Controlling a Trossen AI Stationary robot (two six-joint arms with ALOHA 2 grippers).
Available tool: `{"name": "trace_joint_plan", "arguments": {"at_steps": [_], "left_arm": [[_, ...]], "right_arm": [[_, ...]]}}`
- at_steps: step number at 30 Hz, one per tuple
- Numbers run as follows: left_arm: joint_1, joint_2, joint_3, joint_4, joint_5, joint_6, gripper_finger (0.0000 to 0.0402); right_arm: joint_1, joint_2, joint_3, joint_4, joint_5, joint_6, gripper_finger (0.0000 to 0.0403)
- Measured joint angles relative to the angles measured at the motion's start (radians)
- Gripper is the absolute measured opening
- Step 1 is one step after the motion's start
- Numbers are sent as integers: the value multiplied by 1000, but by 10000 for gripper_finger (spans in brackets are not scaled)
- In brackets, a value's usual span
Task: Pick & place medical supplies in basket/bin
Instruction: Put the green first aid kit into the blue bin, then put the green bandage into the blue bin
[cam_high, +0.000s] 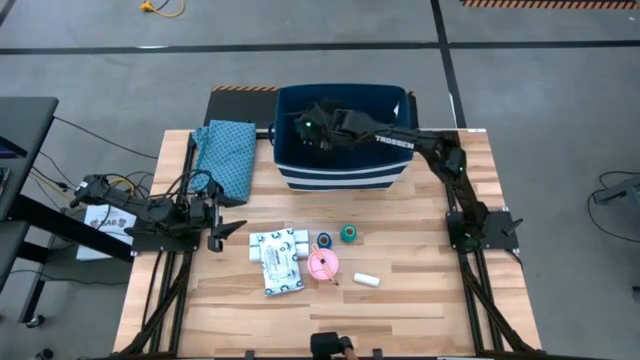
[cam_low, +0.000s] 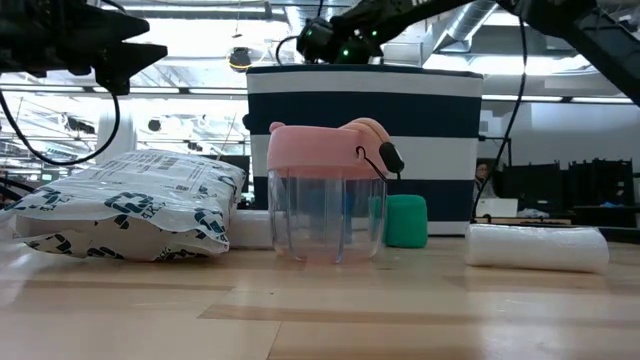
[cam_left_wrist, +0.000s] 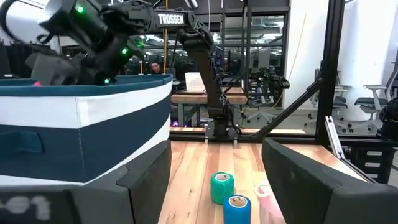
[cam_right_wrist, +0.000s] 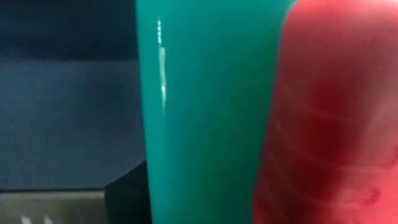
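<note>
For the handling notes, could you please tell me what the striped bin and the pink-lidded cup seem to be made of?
The bin looks like matte woven fabric: its rim bows softly and shows no shine. The pink-lidded cup seems to be clear glossy plastic, since the background shows through it, with an opaque pink lid, probably plastic.

My wooden table (cam_high: 420, 290) is carrying the navy striped bin (cam_high: 343, 170) at its far edge, with a folded teal cloth (cam_high: 226, 152) lying beside it. Nearer me are sitting a white tray (cam_high: 279, 244), a packet (cam_high: 284, 278), a pink-lidded cup (cam_high: 323, 265), blue (cam_high: 324, 241) and teal rolls (cam_high: 349, 234), and a white tube (cam_high: 366, 281).
</note>
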Motion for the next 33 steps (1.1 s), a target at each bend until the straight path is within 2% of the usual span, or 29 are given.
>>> {"name": "trace_joint_plan", "arguments": {"at_steps": [9, 13, 22, 30, 33], "left_arm": [[0, 0, 0, -2, 17, -6, 241], [0, 0, 0, -5, 17, -8, 241], [0, 0, 0, -5, 18, -26, 241], [0, 0, 0, -5, 46, -77, 241], [0, 0, 0, -5, 72, -77, 241]], "right_arm": [[20, 14, 1, -49, 72, -4, 198], [35, 9, 2, -32, 110, -16, 225], [88, 8, 2, -34, 121, -23, 282], [132, 4, 2, -60, 182, -23, 286], [147, -3, 7, -69, 238, -24, 286]]}}
